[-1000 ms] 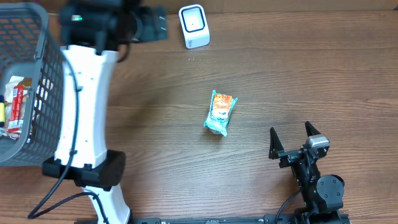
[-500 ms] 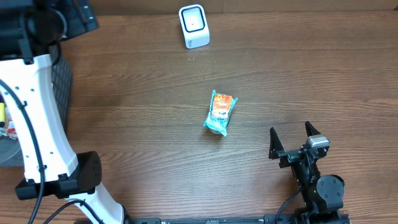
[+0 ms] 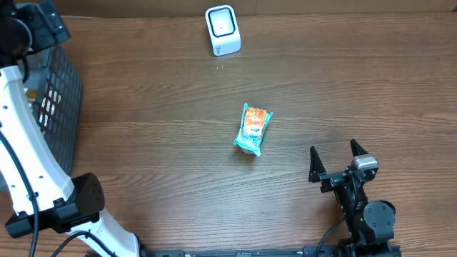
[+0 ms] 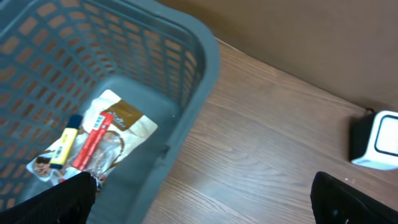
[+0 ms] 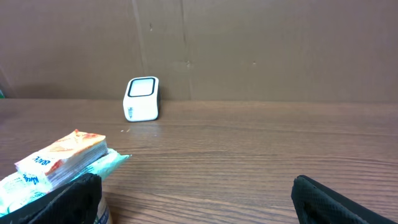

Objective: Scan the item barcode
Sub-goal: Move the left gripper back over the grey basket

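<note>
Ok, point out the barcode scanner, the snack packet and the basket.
barcode scanner (image 3: 223,28): overhead view, its white top face.
snack packet (image 3: 253,129): overhead view, middle of its printed face.
basket (image 4: 208,50): left wrist view, corner of its grey rim.

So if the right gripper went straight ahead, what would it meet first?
Probably the brown wall at the back: the right gripper faces bare table; snack packet and scanner sit left of its line.

Mid-table (image 3: 178,86), a snack packet (image 3: 253,129), with a scanner (image 3: 223,30) behind it near the far edge. At the left edge, a basket (image 3: 63,91) holding small packets (image 4: 106,140). Front right, the right gripper (image 3: 333,148), well apart from the snack packet.
</note>
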